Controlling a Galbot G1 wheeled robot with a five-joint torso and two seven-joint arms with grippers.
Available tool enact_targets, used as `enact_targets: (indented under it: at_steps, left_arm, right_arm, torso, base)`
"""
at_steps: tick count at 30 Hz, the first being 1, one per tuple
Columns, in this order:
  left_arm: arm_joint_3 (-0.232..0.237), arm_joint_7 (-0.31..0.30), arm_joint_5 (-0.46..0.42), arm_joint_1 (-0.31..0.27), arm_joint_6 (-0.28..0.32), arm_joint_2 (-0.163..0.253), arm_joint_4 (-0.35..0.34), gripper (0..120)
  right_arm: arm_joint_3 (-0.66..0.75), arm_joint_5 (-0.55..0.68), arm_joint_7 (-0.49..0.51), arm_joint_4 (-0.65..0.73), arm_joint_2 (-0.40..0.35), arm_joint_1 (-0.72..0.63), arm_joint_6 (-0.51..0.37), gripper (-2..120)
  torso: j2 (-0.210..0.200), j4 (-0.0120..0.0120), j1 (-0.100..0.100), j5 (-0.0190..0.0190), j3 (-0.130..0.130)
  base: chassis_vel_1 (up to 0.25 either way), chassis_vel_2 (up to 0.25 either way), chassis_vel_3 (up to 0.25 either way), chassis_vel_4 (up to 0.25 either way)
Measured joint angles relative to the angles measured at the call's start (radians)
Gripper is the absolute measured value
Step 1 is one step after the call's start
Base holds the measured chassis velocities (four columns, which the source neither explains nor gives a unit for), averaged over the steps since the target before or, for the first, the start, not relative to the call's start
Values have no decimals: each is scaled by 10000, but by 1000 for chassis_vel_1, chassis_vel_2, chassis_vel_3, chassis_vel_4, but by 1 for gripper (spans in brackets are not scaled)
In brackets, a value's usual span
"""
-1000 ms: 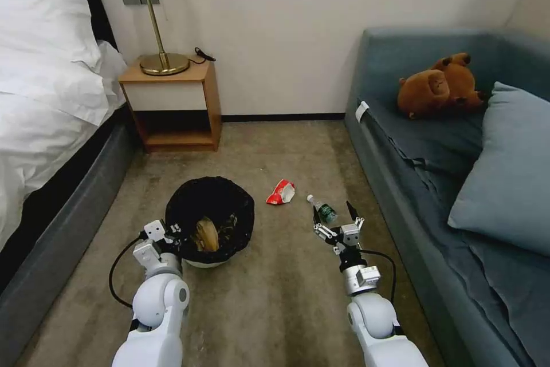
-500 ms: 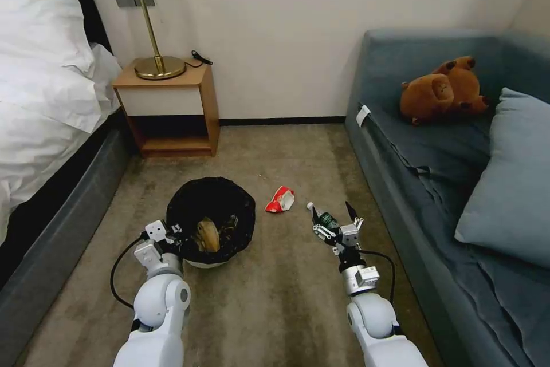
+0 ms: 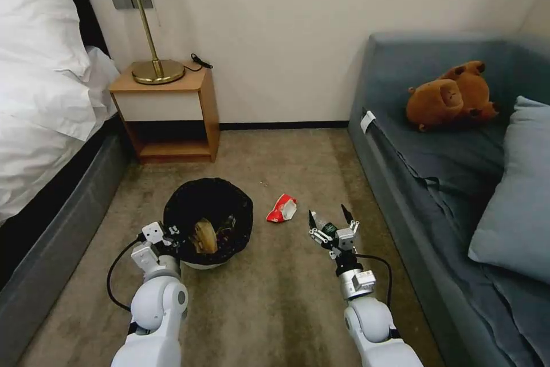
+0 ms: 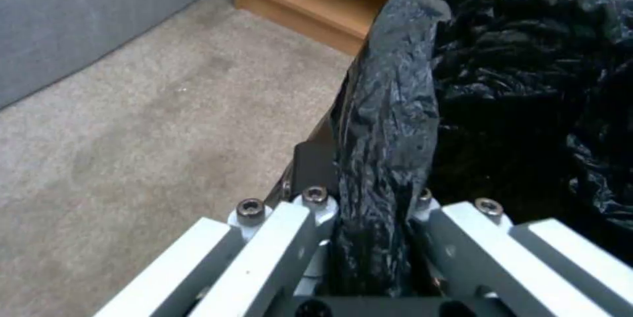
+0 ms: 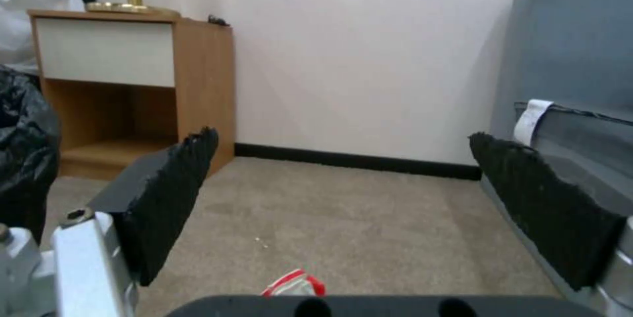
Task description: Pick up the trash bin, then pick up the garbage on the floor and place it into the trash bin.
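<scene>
The trash bin (image 3: pixel 209 212), white with a black bag, is low on the left above the carpet. My left gripper (image 3: pixel 172 235) is shut on its near rim. The left wrist view shows that gripper (image 4: pixel 373 178) clamped over the bag-covered rim of the bin (image 4: pixel 501 60). A brown paper bag (image 3: pixel 204 235) and a snack packet (image 3: pixel 227 228) lie inside. My right gripper (image 3: pixel 328 217) is open, its fingers high above the small bottle (image 3: pixel 325 227), which they partly hide. The red-white wrapper (image 3: pixel 282 208) lies just left of it, also low in the right wrist view.
A wooden nightstand (image 3: pixel 169 109) with a brass lamp (image 3: pixel 150 66) stands against the far wall. A bed (image 3: pixel 40 126) runs along the left, and a grey sofa (image 3: pixel 435 184) with a brown plush toy (image 3: pixel 450 95) along the right. Bare carpet (image 3: pixel 269 298) lies between.
The whole head view has shifted a little, so the camera moved. My right gripper has come over the bottle and now hides part of it. The left gripper still holds the bin.
</scene>
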Motion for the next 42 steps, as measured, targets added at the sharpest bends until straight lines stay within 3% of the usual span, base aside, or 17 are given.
enact_targets:
  at_steps: [22, 34, 39, 42]
  left_arm:
    - [-8, 9, 84, -7, -3, -46, 21, 4]
    - [-8, 11, 54, 82, -40, -43, -57, 4]
    - [-25, 12, 46, 150, -43, -21, -151, 4]
    - [-26, 11, 47, 216, -44, -18, -238, 4]
  right_arm:
    - [-151, -73, -101, -189, -44, -2, 101, 96]
    - [-94, -835, 45, -768, -311, 254, 339, 100]
    - [80, -745, -887, -771, -559, 527, -416, 100]
    - [129, -280, -1877, -589, -904, 807, -1514, 100]
  torso:
    - [0, 0, 0, 0, 0]
    - [0, 1, 0, 1, 0]
    - [0, 0, 0, 2, -1]
    - [0, 0, 0, 0, 0]
  base:
    - [-82, 74, 88, -79]
    - [-57, 45, 49, -51]
    - [0, 0, 0, 0]
    - [0, 0, 0, 0]
